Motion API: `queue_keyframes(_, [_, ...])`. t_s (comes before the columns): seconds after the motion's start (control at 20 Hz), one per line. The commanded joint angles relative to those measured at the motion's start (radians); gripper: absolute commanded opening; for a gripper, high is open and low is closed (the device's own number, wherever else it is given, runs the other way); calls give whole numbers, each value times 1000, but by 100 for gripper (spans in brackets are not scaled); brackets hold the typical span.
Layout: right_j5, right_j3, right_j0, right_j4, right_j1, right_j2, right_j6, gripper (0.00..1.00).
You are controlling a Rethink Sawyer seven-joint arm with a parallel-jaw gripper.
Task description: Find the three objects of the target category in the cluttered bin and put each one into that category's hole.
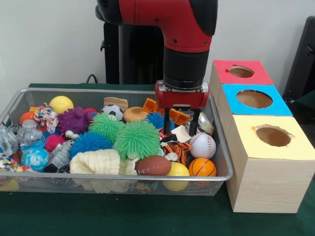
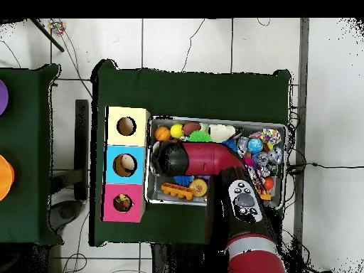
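My gripper point(image 1: 180, 129) hangs open at the right end of the wire bin point(image 1: 123, 178), its black fingers point(image 1: 167, 123) dipped among the toys. A cream scrap and a striped tiger toy point(image 1: 174, 147) lie just beneath it, and nothing is held. Close by are a baseball point(image 1: 203, 145), a basketball point(image 1: 202, 167), a brown football point(image 1: 153, 165) and a yellow ball point(image 1: 178, 169). A soccer ball point(image 1: 113, 112) sits farther back. In the overhead view the arm's wrist point(image 2: 170, 158) hides the gripper, and the basketball point(image 2: 163, 133) and football point(image 2: 190, 129) show beside it.
A wooden box beside the bin has three holes: red point(image 1: 241, 72), blue point(image 1: 254, 99) and yellow point(image 1: 273, 135). Green spiky balls point(image 1: 138, 139), a blue one point(image 1: 90, 142), a purple one point(image 1: 74, 119), a cream cloth point(image 1: 98, 161), a toy hamburger point(image 1: 135, 114) and bottles crowd the bin.
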Motion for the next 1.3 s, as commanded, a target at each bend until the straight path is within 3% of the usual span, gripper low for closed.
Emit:
queue_keyframes(0.05, [-84, -106, 4, -25, 113, 45, 80, 100])
queue_keyframes(0.85, [-171, -168, 81, -14, 226, -49, 139, 100])
queue_keyframes(1.0, [-133, -171, 104, -15, 235, -89, 139, 100])
queue_keyframes(1.3, [40, -173, 115, -3, 232, -115, 88, 100])
